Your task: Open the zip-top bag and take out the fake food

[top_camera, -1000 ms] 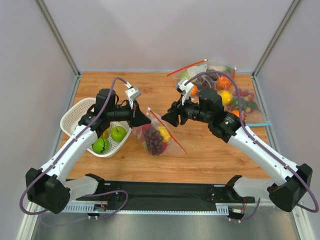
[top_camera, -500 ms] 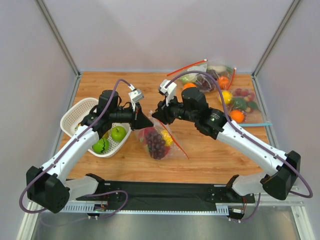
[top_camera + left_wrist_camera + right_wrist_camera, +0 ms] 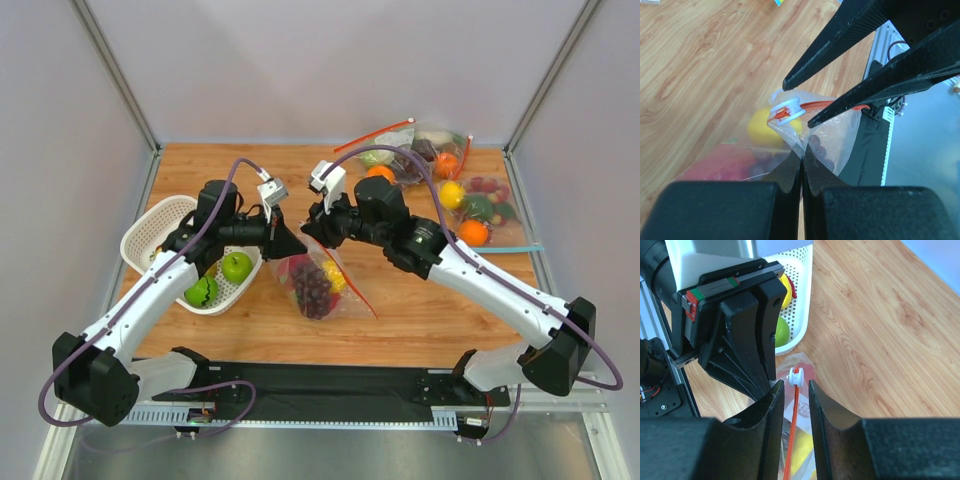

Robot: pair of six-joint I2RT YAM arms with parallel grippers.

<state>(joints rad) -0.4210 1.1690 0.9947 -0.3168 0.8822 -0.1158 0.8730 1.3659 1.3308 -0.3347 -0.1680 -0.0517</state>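
Observation:
The zip-top bag [image 3: 318, 283] lies mid-table, with dark grapes [image 3: 312, 285] and a yellow fruit [image 3: 332, 275] inside. My left gripper [image 3: 291, 241] is shut on the bag's clear plastic corner [image 3: 801, 156], just below the white slider [image 3: 787, 111] on the red-orange zip strip. My right gripper [image 3: 311, 229] is open. Its fingers [image 3: 771, 405] straddle the strip [image 3: 793, 430], with the slider [image 3: 797, 376] just beyond their tips. In the left wrist view the yellow fruit [image 3: 764, 133], the grapes [image 3: 823, 153] and a red fruit [image 3: 715, 162] show through the plastic. The white label [image 3: 803, 410] shows in the right wrist view.
A white basket [image 3: 150, 232] with green apples [image 3: 237, 266] stands to the left, close behind my left arm. Other bags of fruit [image 3: 440, 175] are piled at the back right, one with a teal strip [image 3: 520, 248]. The two grippers nearly touch.
My right gripper has moved left from beside the bag to the slider and now straddles the zip strip. My left gripper has kept its hold on the bag corner.

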